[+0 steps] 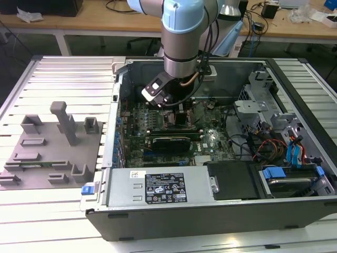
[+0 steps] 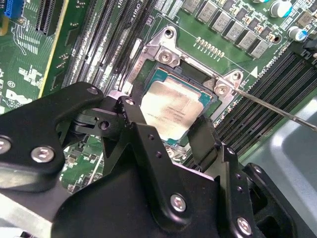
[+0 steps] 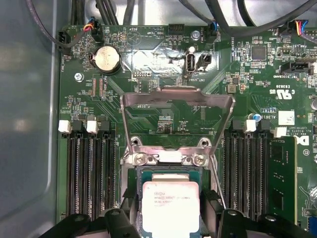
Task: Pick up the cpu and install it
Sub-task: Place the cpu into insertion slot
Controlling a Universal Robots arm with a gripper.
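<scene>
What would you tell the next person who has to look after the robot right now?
Gripper: down inside the computer case, straddling the cpu. I can't tell whether it is gripping it.
Cpu: lying flat, either in the socket or just above it; I can't tell which.
Done: the cpu has been picked up and brought to the socket.
Left: the metal hold-down frame stands raised, not closed over the cpu.

A grey tray [image 1: 57, 154] lies beside the open computer case [image 1: 210, 219].
</scene>
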